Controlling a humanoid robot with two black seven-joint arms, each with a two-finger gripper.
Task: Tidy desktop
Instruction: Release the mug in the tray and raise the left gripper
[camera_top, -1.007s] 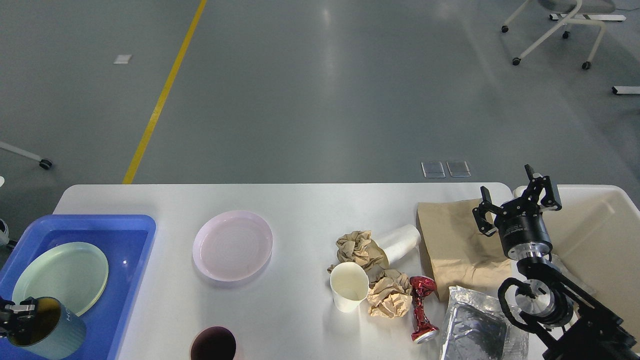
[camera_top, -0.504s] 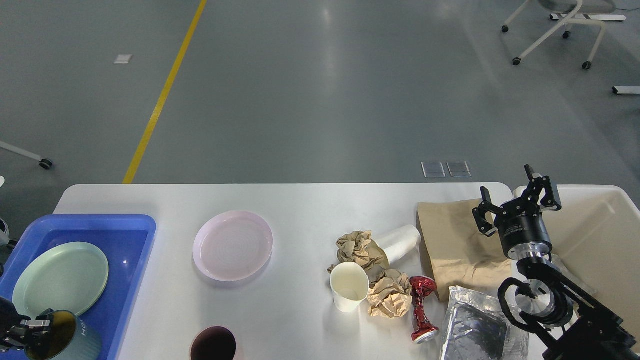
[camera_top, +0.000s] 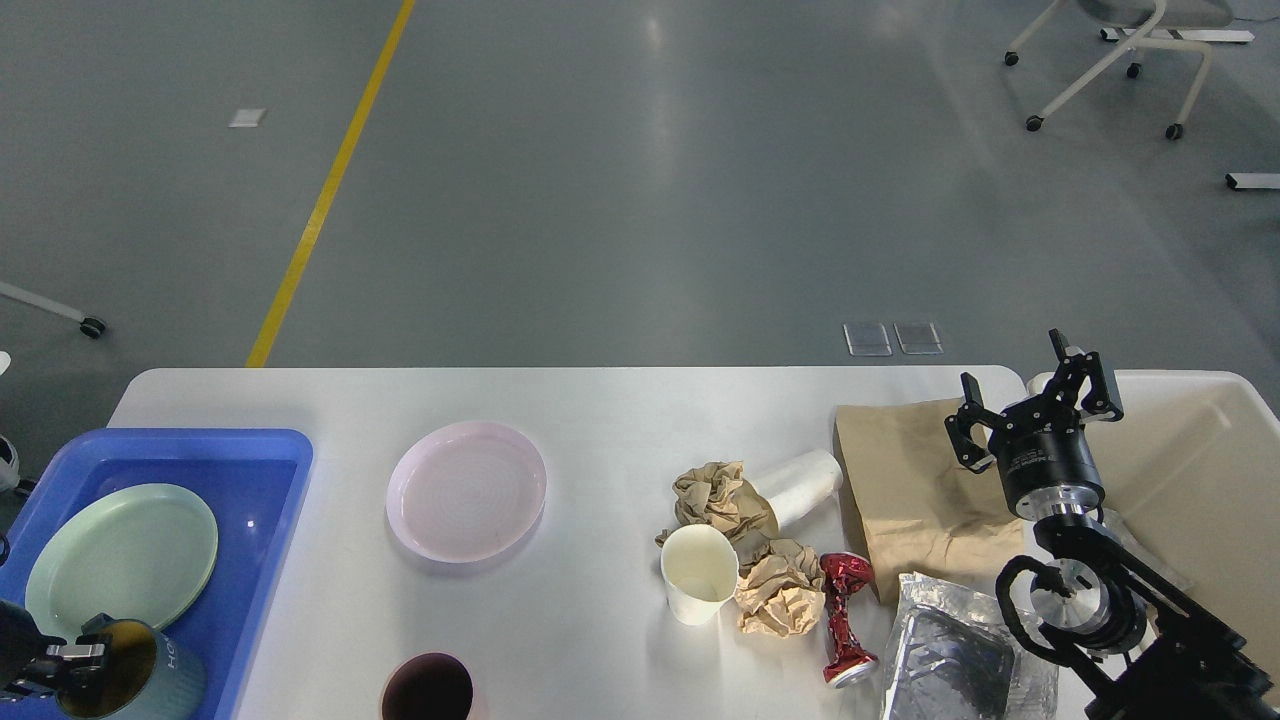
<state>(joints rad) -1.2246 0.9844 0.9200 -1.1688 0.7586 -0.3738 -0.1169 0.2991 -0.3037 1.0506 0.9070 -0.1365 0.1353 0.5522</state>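
On grey floor, white desktop (camera_top: 600, 410) (cluttered)

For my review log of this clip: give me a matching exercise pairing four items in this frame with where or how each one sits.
Items:
1. pale green round plate
2. pink round plate
3. crushed red metal can
4. white paper cup with its open mouth up

Places or states:
A. lying between the crumpled brown paper and the silver foil tray
B. upright beside the crumpled brown paper
C. inside the blue plastic tray
D. alone on the bare white desktop, left of the litter

Pairs: 1-C, 2-D, 3-A, 4-B
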